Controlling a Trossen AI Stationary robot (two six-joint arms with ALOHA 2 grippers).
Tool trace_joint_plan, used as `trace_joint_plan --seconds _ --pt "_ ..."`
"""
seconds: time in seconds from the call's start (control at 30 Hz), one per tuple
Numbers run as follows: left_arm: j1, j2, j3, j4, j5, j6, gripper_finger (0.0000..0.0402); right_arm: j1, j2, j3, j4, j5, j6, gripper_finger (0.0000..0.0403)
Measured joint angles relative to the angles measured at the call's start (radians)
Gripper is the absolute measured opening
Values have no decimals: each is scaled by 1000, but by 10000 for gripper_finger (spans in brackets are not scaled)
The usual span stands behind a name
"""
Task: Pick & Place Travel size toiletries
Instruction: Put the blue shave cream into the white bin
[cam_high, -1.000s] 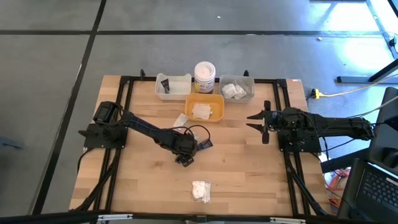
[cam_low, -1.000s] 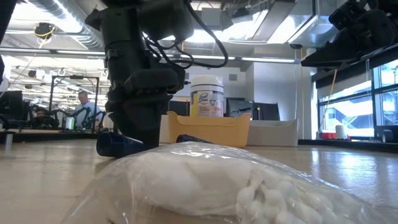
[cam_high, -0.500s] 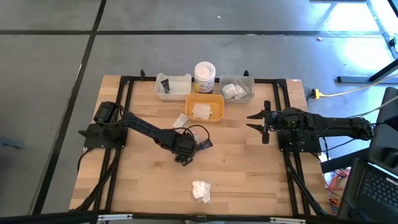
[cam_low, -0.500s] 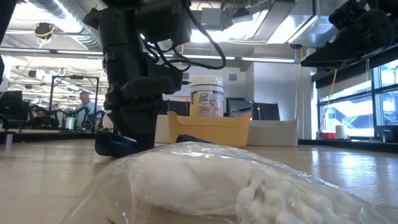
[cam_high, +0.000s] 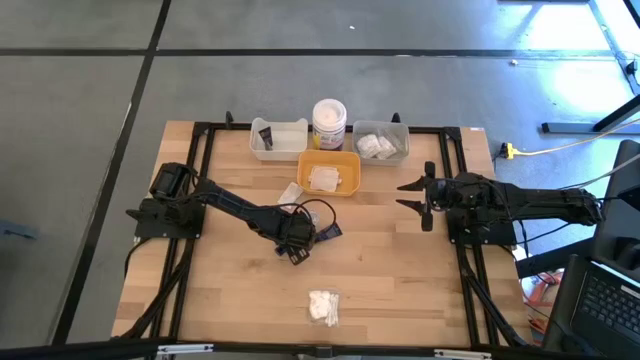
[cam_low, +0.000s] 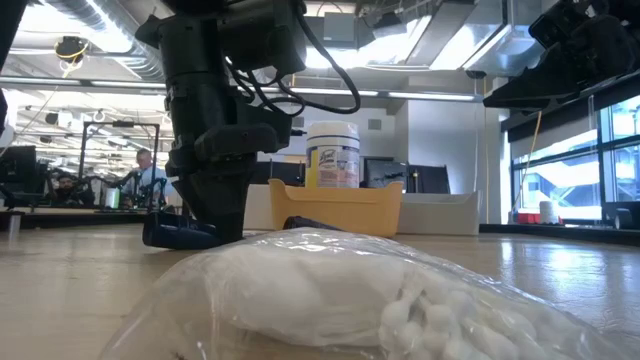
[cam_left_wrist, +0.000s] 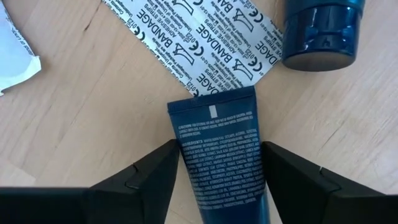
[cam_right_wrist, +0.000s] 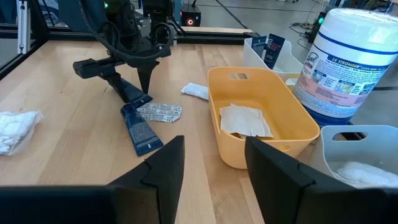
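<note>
The dark blue tube (cam_left_wrist: 221, 158) lies flat on the table (cam_high: 400, 270) near its middle, its crimped end resting on a bandage strip (cam_left_wrist: 199, 37), with a second tube (cam_left_wrist: 320, 31) just beyond. Over the last second the left gripper (cam_left_wrist: 217, 171) has shifted slightly sideways, low around it, and its fingers (cam_left_wrist: 140, 174), still apart on either side, have begun to narrow, so the pick looks about to start. The right gripper (cam_right_wrist: 208, 162) waits at the right side, fingers apart and holding nothing, having opened slightly
</note>
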Motion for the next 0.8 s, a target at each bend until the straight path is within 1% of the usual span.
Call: trace_joint_plan --seconds 0.47,0.67,0.8 --pt "-1 -18 -3 -28 25 26 198 0 0 0 0 0 -1 183" --pt "-1 -45 -3 -39 21 27 200 0 0 0 0 0 -2 173" --pt "-1 -84 -2 -40 12 38 198 0 0 0 0 0 -1 164"
